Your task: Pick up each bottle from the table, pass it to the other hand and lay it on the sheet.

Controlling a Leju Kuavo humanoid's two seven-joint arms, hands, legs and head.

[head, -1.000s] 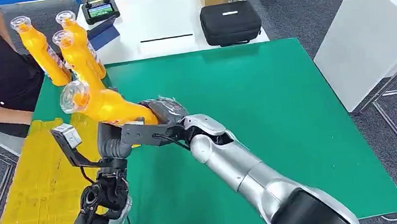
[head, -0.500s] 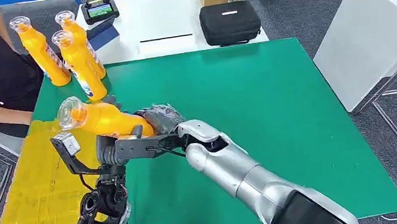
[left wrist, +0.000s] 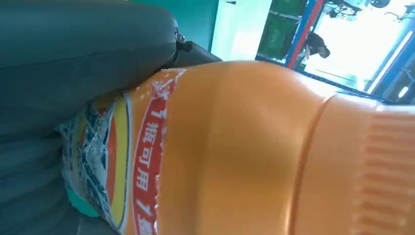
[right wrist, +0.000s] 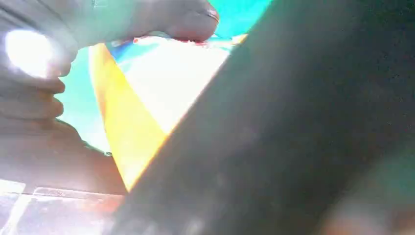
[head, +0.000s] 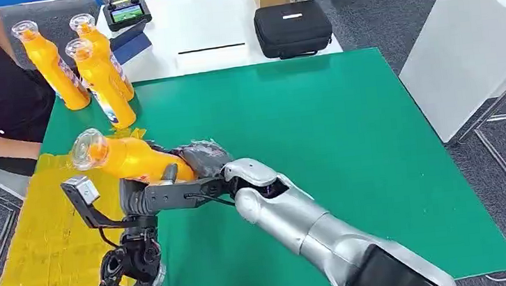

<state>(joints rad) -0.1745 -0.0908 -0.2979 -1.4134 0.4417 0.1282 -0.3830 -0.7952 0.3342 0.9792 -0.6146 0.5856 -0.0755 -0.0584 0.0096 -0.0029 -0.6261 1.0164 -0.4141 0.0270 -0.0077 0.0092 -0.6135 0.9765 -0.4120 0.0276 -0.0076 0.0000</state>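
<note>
orange bottle (head: pixel 129 157), cap toward ten o'clock, grasped by right hand (head: pixel 199 159), with left hand (head: pixel 144 195) at its underside, over yellow sheet (head: pixel 33 248).

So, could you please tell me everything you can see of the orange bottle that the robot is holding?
The held bottle is glossy orange plastic with a clear cap and a printed red, yellow and blue label. It lies tilted, cap up toward the person, above the edge where the yellow sheet meets the green mat. The right hand wraps its base end, and the left hand reaches up against its underside. Whether the left hand grips it cannot be told.
</note>
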